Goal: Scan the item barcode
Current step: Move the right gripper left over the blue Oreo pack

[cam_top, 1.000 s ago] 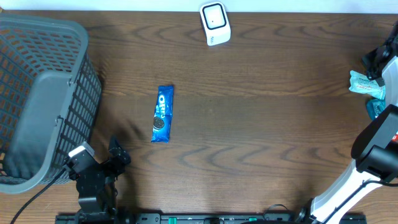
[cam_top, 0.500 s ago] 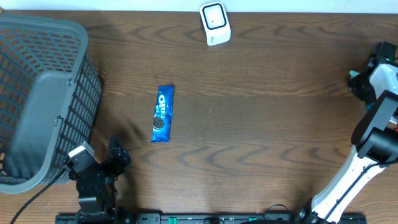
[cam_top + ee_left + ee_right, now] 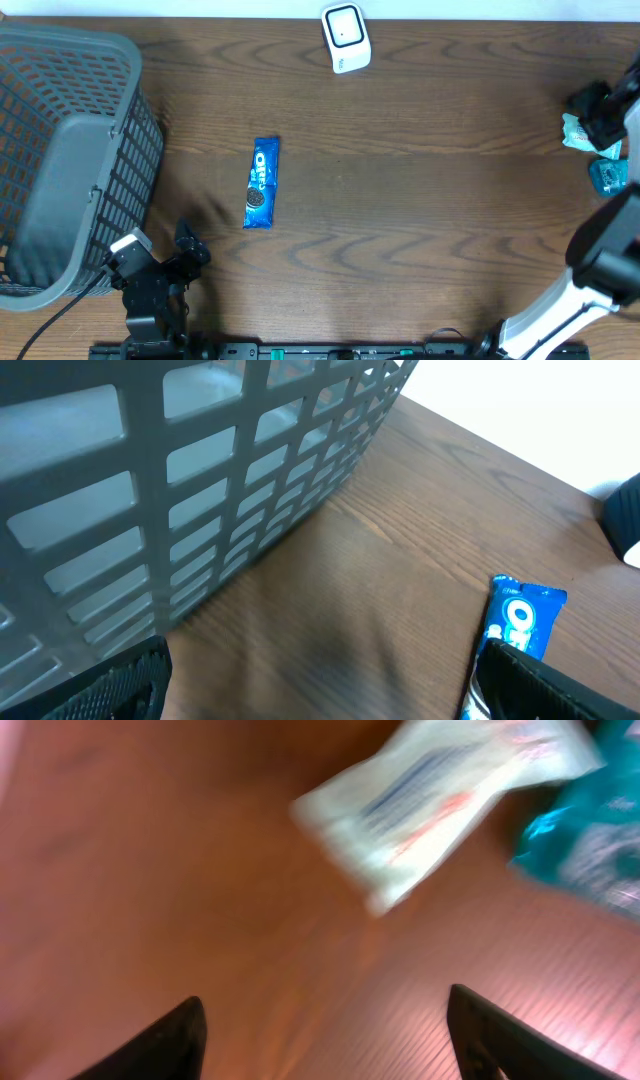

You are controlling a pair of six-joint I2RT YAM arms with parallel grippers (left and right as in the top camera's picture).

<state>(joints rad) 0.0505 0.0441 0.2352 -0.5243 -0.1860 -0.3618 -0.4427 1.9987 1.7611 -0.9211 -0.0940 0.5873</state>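
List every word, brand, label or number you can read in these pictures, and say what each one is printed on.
"OREO": on the blue packet, read in the overhead view.
White pouch: dark and red print, too blurred to read.
Teal packet: nothing legible.
White scanner: no readable marking.

pale packet (image 3: 448,808) blurred, basket (image 3: 128,185) cut off left
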